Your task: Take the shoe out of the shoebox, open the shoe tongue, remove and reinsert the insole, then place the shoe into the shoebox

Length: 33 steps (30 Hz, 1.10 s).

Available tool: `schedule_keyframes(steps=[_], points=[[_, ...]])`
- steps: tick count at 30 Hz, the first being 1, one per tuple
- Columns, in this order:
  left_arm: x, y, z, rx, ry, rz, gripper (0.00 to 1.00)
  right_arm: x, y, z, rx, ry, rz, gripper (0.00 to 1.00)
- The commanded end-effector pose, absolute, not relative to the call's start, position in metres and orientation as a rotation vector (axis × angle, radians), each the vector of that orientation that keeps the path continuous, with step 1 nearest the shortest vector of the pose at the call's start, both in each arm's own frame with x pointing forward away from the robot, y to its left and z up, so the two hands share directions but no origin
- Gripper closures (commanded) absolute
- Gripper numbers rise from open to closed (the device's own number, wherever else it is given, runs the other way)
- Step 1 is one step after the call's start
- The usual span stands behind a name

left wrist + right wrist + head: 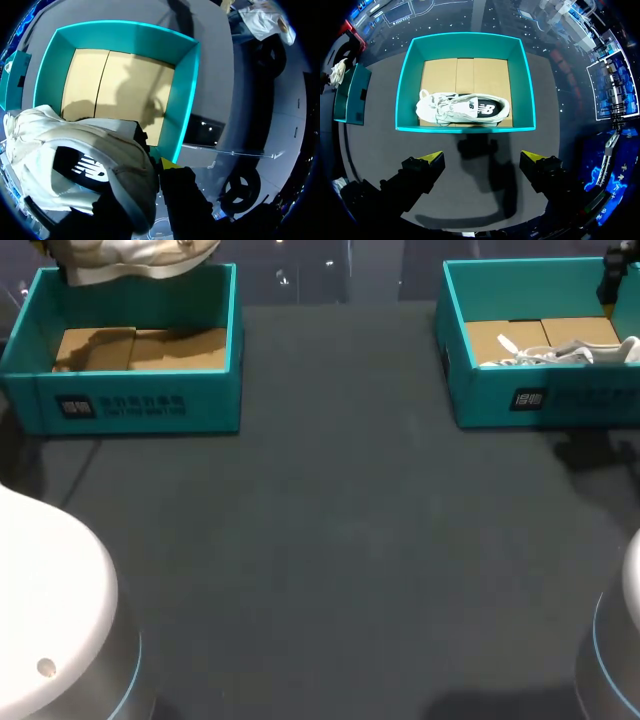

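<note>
Clamped in my left jaws, a white sneaker [85,150] hangs above the open teal shoebox [185,90]. My right jaws stand wide apart over the table [375,140], just short of another shoebox [465,47] holding a second sneaker [462,107].

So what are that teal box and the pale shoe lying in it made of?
The shoebox looks like cardboard: matte teal walls, with plain brown flaps meeting at seams on its floor. The shoe seems to be pale fabric, perhaps mesh, with a dark insole and white laces; the exact textile is too small to tell.
</note>
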State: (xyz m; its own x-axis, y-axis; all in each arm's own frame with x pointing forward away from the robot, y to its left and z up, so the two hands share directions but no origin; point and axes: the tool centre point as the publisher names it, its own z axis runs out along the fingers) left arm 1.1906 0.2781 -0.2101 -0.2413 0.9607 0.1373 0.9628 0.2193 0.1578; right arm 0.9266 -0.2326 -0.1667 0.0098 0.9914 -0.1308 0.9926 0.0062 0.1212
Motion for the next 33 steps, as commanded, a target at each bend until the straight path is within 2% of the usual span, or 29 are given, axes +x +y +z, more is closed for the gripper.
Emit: schedule_keyframes(steps=[1, 19, 33], points=[[1.183, 0.277, -0.205, -1.956, -2.444, -0.326, 1.0, 0.927, -0.233, -0.167, 2.098, 2.093, -0.01, 0.0], [1.066, 0.226, -0.117, -2.118, -2.364, -0.454, 1.0, 0.927, -0.233, -0.167, 2.098, 2.093, -0.01, 0.0], [0.941, 0.147, -0.108, -2.152, -2.291, -0.492, 1.0, 0.927, -0.233, -0.167, 2.098, 2.093, -0.01, 0.0]])
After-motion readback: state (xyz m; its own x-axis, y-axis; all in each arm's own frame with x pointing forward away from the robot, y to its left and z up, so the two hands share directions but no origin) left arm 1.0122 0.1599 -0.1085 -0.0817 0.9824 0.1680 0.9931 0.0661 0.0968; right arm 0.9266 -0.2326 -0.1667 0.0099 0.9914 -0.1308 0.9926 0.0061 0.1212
